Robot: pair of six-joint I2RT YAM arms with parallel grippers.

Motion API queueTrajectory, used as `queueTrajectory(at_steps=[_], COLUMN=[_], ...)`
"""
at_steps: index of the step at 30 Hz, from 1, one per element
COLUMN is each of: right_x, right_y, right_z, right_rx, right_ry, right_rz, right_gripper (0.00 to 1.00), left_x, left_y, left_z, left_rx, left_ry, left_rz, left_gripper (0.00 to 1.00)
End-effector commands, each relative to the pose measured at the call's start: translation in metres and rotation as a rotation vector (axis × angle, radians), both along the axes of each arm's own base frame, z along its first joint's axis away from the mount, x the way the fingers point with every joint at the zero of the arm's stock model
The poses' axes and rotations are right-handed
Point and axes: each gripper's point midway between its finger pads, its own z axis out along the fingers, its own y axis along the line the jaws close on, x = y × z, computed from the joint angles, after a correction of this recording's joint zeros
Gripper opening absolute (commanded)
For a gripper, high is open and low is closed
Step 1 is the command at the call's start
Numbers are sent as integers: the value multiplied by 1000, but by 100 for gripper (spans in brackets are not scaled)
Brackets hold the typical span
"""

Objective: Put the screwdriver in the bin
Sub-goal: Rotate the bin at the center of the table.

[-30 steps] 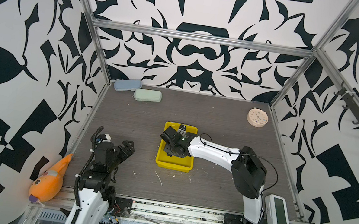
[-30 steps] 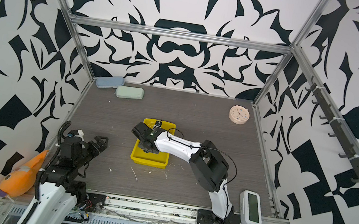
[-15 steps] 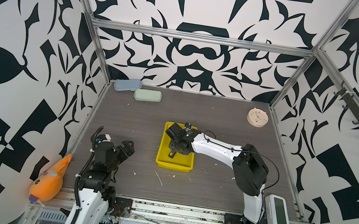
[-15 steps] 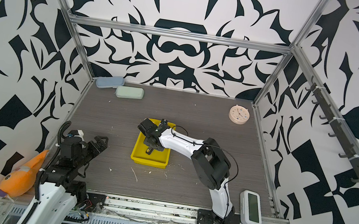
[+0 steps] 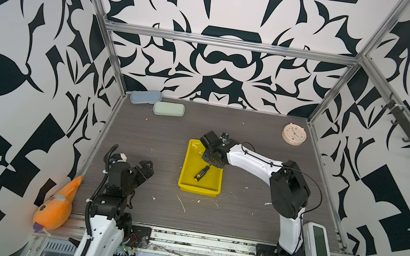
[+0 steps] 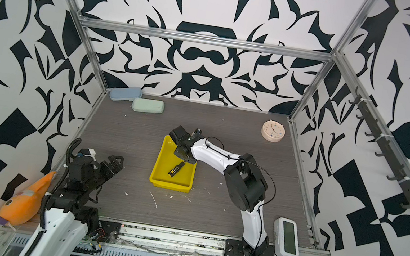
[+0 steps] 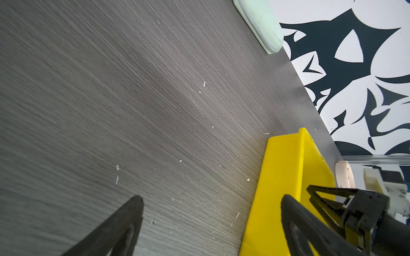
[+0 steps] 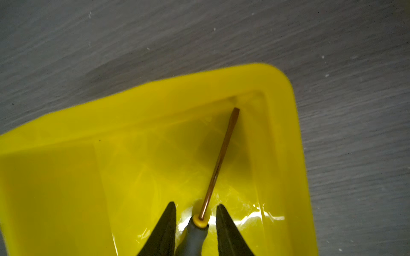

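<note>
The screwdriver point(image 5: 200, 174) point(image 6: 176, 169) lies flat on the floor of the yellow bin point(image 5: 198, 189) point(image 6: 169, 185). Its black, yellow-dotted handle points toward the front. The shaft point(image 8: 221, 155) reaches toward a bin point(image 8: 155, 106) corner. My right gripper point(image 5: 213, 160) point(image 8: 195, 205) hovers over the bin's far end. It is open, with a gap on each side of the handle's neck. Left of the bin point(image 7: 279, 177), my left gripper point(image 5: 146, 168) point(image 6: 115, 161) point(image 7: 211, 199) is open and holds nothing.
A pale blue case point(image 5: 146, 97) and a green case point(image 5: 168, 108) lie at the back left. A round clock point(image 5: 294, 134) stands at the back right. A digital timer point(image 5: 317, 242) sits at the front right, an orange plush fish point(image 5: 58, 201) at the front left.
My right gripper has opened a little and drawn back toward the bin's far right end. The screwdriver's handle now shows lying in the bin. The left arm has not moved.
</note>
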Motion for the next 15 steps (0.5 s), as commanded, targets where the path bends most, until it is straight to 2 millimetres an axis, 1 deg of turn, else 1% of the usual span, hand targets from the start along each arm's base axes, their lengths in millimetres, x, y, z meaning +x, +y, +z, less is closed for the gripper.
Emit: queueTrajectory(at_steps=[1, 5, 8, 12, 15], right_x=[7, 22, 34, 44, 43], right_y=[1, -19, -30, -33, -25], right_z=[0, -8, -7, 0, 2], right_rx=[-33, -54, -54, -81, -77], right_ry=[-11, -3, -11, -30, -16], right_rz=[20, -12, -21, 20, 74], right_gripper=[35, 35, 35, 35, 35], left_x=[-1, -1, -1, -1, -1], left_y=[2, 2, 2, 2, 2], left_z=[-3, -3, -3, -3, -3], left_rx=[1, 2, 1, 1, 1], left_ry=[11, 11, 13, 12, 11], left_rz=[11, 12, 12, 12, 12], left_gripper=[99, 99, 99, 99, 99])
